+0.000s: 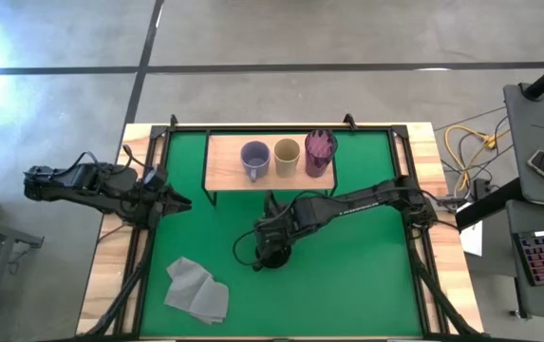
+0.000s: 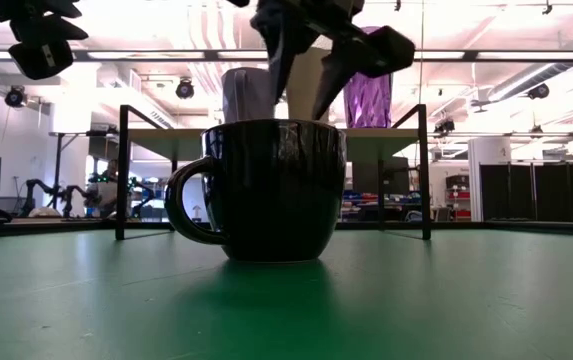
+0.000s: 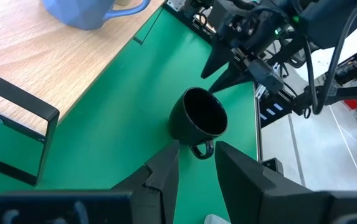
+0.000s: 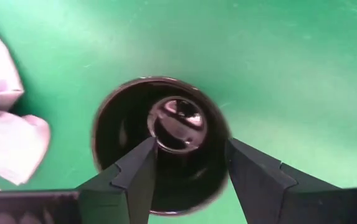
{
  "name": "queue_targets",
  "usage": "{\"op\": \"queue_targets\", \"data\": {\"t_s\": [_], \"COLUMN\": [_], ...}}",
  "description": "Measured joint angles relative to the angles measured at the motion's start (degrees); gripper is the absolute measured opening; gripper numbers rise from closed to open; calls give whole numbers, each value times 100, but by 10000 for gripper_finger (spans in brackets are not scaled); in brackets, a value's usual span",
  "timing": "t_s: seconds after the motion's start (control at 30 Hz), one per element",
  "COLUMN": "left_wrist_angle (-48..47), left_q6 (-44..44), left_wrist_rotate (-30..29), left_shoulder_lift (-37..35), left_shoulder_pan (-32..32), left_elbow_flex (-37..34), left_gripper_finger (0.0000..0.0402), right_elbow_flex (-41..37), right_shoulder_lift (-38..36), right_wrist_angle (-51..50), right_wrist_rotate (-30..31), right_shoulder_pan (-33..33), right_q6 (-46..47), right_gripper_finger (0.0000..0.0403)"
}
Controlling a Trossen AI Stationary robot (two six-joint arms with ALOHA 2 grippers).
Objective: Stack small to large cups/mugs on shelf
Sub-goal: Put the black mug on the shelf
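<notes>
The black handled mug (image 2: 276, 190) stands upright on its base on the green mat (image 1: 347, 275), in front of the shelf (image 1: 224, 166). My right gripper (image 4: 190, 152) is open and points down just above the mug's rim, one finger over the opening and one outside the wall. It hides most of the mug in the high view. The lavender-grey mug (image 1: 255, 159), the tan cup (image 1: 287, 154) and the purple tumbler (image 1: 320, 152) stand in a row on the shelf board. My left gripper (image 1: 181, 201) is open and empty at the mat's left side, pointing toward the mug (image 3: 198, 115).
A grey folded cloth (image 1: 196, 290) lies on the mat at the near left, close to the mug. The shelf's left end, beside the lavender-grey mug, is bare wood (image 3: 41, 56). Black frame rails run along the mat's left and right sides.
</notes>
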Motion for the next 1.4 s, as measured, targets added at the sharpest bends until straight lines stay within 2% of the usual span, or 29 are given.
{"op": "queue_targets", "data": {"t_s": [0.3,1.4], "left_wrist_angle": [0,-2], "left_q6": [-7,-143], "left_wrist_rotate": [7,0], "left_shoulder_lift": [-6,61], "left_shoulder_pan": [-1,-1], "left_elbow_flex": [-1,1], "left_gripper_finger": [89,89], "right_elbow_flex": [250,296], "right_shoulder_lift": [0,0], "right_wrist_angle": [-1232,-1327], "right_wrist_rotate": [-19,-13], "right_shoulder_pan": [53,79], "right_q6": [194,194], "right_gripper_finger": [183,183]}}
